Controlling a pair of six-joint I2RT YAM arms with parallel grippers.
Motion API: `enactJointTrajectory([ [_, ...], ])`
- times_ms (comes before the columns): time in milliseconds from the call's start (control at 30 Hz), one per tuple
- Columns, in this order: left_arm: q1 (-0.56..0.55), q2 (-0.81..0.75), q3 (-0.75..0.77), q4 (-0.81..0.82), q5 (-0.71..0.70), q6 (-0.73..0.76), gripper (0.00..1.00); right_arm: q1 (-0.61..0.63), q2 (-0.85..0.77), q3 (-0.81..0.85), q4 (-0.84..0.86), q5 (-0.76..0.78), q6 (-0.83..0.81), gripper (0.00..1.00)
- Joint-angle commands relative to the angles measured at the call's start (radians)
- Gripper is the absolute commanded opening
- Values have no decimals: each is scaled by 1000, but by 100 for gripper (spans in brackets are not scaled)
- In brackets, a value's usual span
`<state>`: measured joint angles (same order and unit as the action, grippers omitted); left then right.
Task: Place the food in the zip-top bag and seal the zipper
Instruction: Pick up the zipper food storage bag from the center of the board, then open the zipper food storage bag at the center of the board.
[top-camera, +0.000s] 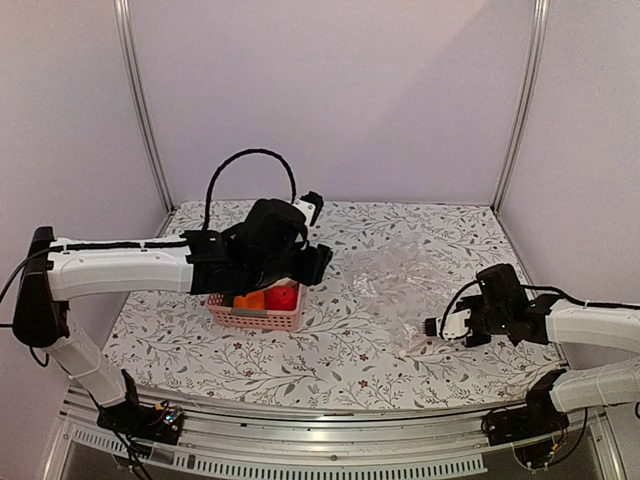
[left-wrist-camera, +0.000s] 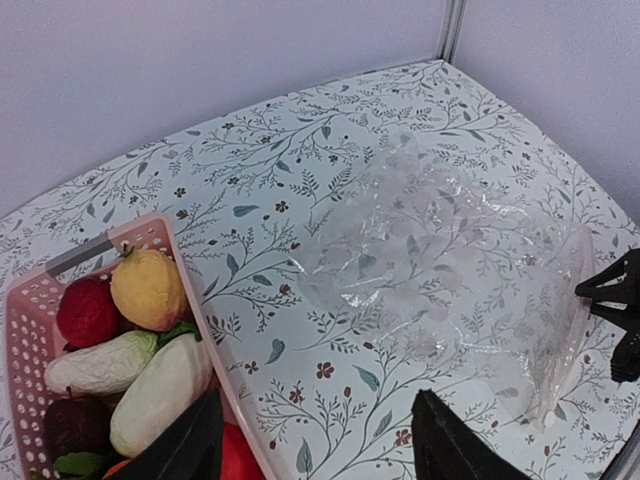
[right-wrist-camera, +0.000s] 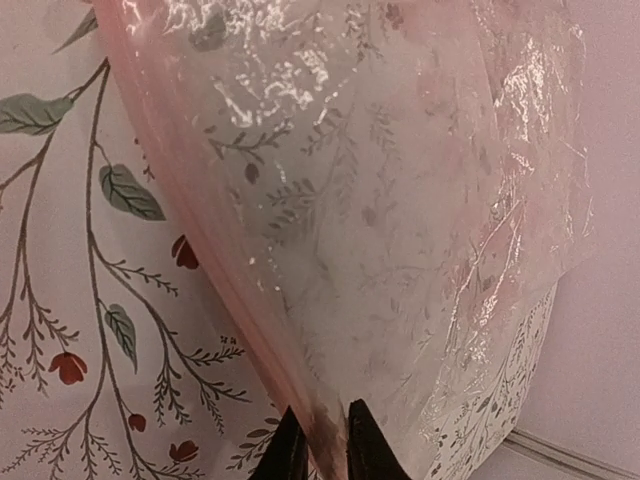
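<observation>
- Zip-top bag, clear crinkly plastic (top-camera: 395, 280), lies toward right edge of table (top-camera: 330, 372); toy food (left-wrist-camera: 147, 288) in pink slatted basket (left-wrist-camera: 148, 229).
- Right gripper (right-wrist-camera: 322, 452) pinches its near corner; left gripper (left-wrist-camera: 320, 440) spread, empty.
- Lift slowly so mouth gapes.

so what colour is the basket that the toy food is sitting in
Pink: the basket has perforated pink walls, seen best in the left wrist view.

Soft, even light, faint shadows. Glare streaks on zip-top bag (right-wrist-camera: 400, 200) just above right gripper (right-wrist-camera: 322, 432); close-up slightly soft there.
</observation>
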<state>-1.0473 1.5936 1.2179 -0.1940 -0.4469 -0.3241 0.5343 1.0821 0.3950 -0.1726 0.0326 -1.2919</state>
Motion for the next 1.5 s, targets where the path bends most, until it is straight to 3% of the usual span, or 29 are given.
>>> enactJointTrajectory([
  [0,-22,-45,-43,38,-74,-91,64,7,65,105,90,-61,164,4],
  [167,-42,-99,-121,49,-219,-278,64,7,171,294,57,-77,445,0],
  [300,-83,-138,-232,196,-239,-436,64,7,250,470,-35,-110,672,0],
  [500,-158,-48,-229,417,-232,-435,66,7,323,616,-107,-198,935,0],
  [733,-181,125,-76,513,-149,-459,67,23,375,664,-155,-243,992,0],
  [967,-166,268,59,461,-228,-530,66,57,369,691,-181,-254,1026,0],
  [1100,-129,318,135,340,-241,-641,63,65,362,700,-194,-273,1044,0],
  [1200,-96,338,137,336,-217,-689,54,69,355,702,-194,-277,1050,0],
  [1333,-66,363,133,341,-162,-712,30,69,345,702,-177,-172,1062,0],
  [1367,-65,369,131,346,-156,-711,21,68,341,704,-166,-119,1062,0],
  [1467,-65,378,126,377,-111,-684,0,62,346,708,-112,256,1068,0],
])
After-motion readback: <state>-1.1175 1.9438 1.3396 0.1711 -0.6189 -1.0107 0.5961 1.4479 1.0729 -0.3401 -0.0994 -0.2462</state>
